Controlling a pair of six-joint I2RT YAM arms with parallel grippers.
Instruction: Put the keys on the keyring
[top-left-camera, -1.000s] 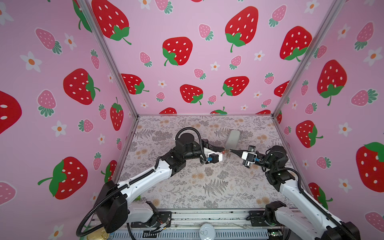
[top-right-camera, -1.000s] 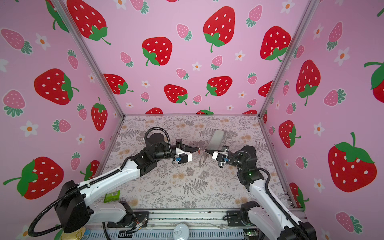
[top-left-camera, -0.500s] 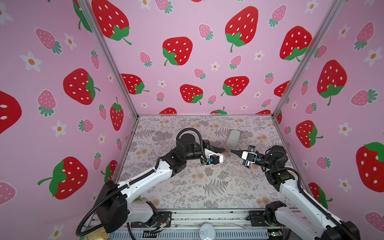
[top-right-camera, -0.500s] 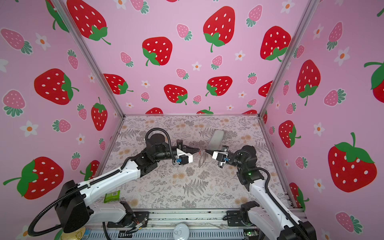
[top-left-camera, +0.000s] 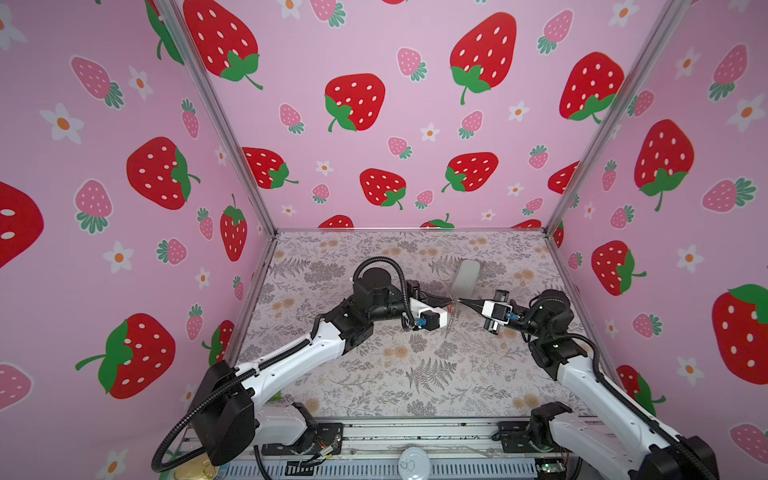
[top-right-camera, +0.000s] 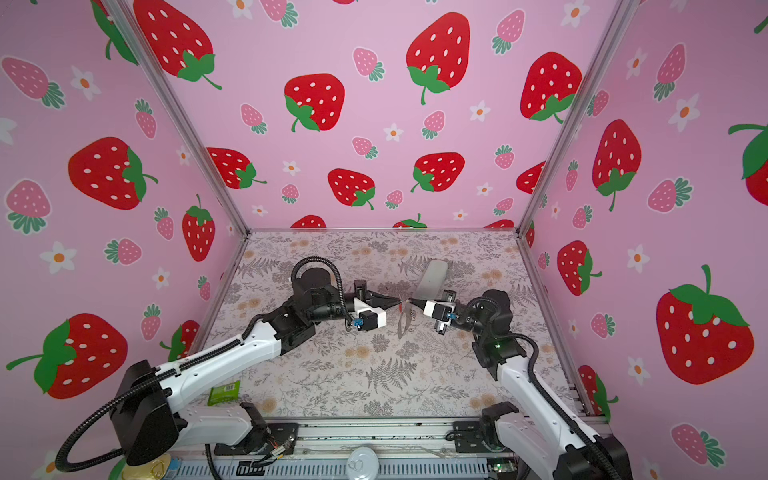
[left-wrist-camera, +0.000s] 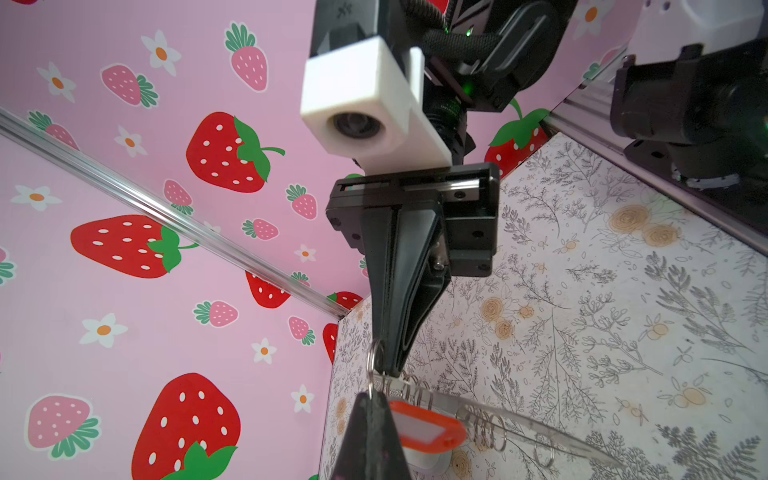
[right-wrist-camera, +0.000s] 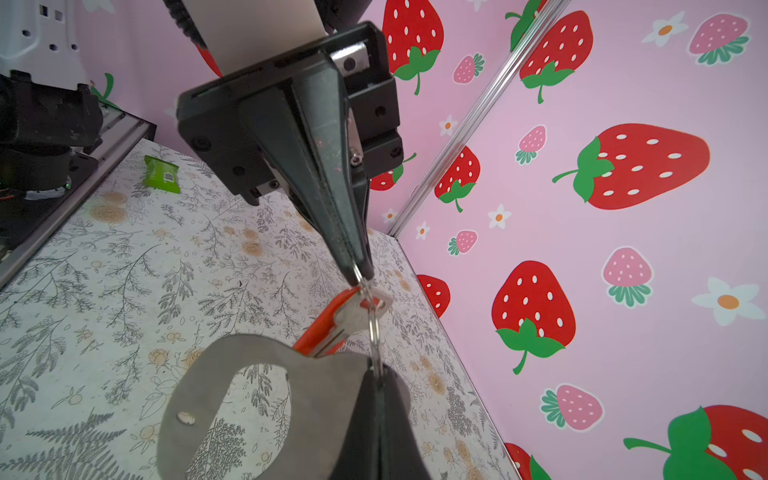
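Tips of my left gripper and right gripper meet, clamped on silver rings; red-tagged silver key sits between, taupe strap keyring hangs below.

- The tabletop is being covered by a pale sheet printed with grey ferns and tan flowers, as is being shown in both top views.
- A pale oblong case is lying flat on it towards the back, right of the middle.
- A green packet is lying at the front left edge, well apart from the case.
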